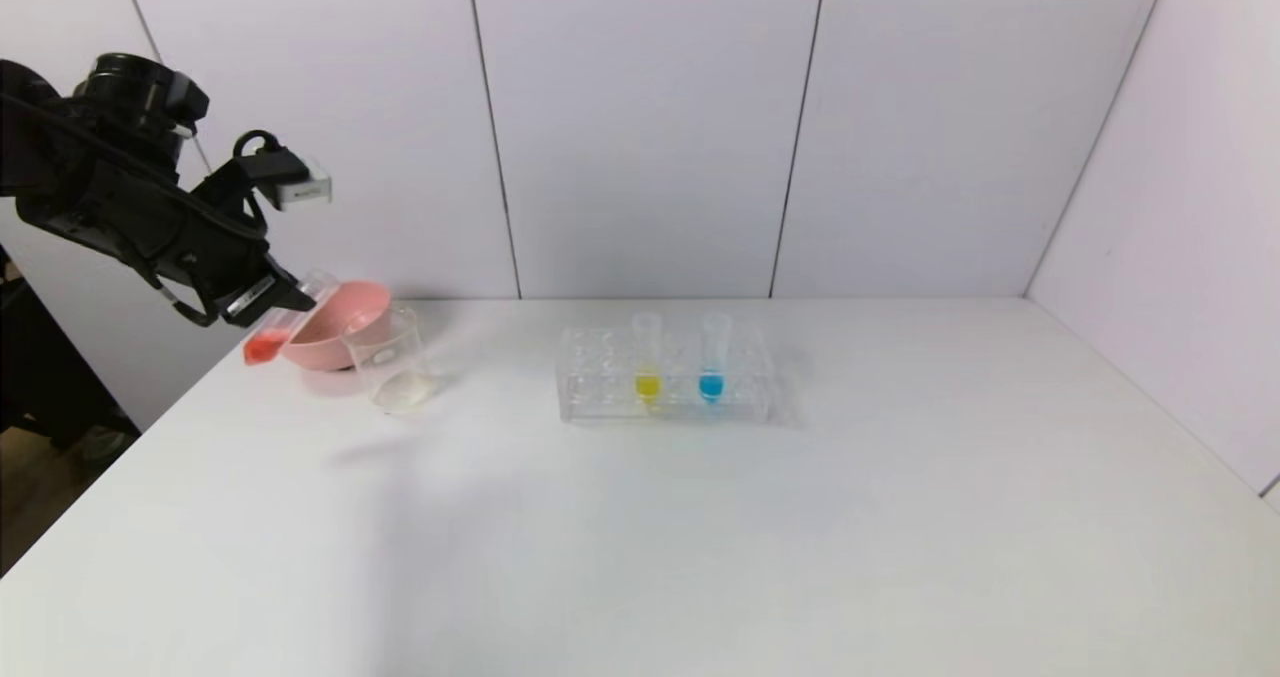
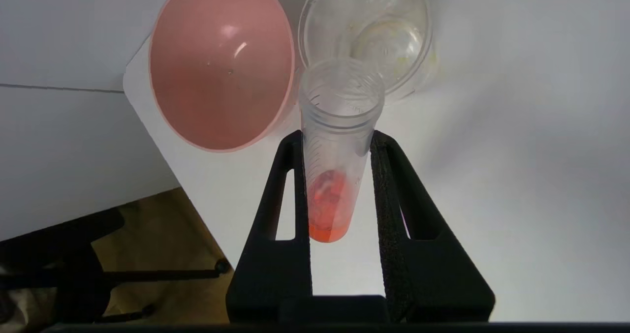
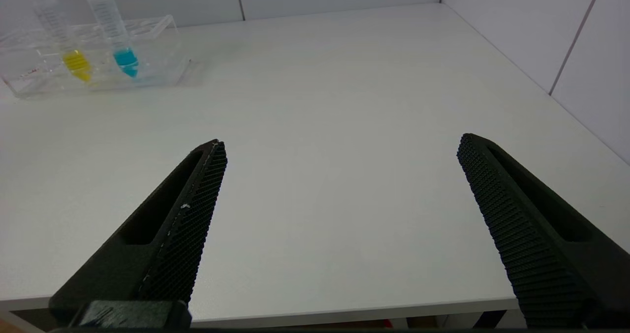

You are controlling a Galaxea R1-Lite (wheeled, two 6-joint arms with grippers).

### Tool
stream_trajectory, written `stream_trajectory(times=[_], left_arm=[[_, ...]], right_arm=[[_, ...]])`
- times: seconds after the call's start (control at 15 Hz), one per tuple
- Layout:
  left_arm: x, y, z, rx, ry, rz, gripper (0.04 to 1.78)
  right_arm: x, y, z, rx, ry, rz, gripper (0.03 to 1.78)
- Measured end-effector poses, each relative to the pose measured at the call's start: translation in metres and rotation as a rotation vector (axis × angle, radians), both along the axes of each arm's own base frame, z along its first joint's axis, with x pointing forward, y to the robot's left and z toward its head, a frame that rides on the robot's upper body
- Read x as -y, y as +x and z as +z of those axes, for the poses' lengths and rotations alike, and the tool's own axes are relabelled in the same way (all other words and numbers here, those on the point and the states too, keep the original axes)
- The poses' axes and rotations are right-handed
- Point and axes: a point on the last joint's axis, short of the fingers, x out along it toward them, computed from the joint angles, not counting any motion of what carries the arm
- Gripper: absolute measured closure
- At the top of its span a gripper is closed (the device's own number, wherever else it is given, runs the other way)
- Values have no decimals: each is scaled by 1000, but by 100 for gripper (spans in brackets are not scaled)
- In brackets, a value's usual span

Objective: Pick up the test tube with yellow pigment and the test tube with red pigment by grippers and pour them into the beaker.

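My left gripper is shut on the test tube with red pigment. It holds the tube tilted in the air at the table's far left, mouth toward the beaker. The red-orange liquid sits at the tube's conical tip. The beaker stands next to the pink bowl and looks almost empty. The test tube with yellow pigment stands upright in the clear rack. My right gripper is open and empty, low over the table's near edge, out of the head view.
A pink bowl stands just left of the beaker. The clear tube rack at mid-table also holds a tube with blue liquid. White walls close the back and right.
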Motion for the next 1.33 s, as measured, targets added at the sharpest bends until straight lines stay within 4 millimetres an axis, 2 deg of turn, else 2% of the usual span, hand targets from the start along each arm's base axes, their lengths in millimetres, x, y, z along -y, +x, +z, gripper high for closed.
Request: stream_trajectory(times=[0.27, 0.73, 1.33], left_arm=[[6, 3, 12, -61, 122, 5, 141], [15, 25, -3, -82, 309, -24, 141], [55, 38, -17, -113, 574, -26, 141]], right_arm=[[0, 0, 0, 0, 0, 0, 10], [0, 0, 0, 0, 0, 0, 10], [0, 0, 0, 0, 0, 1, 10]])
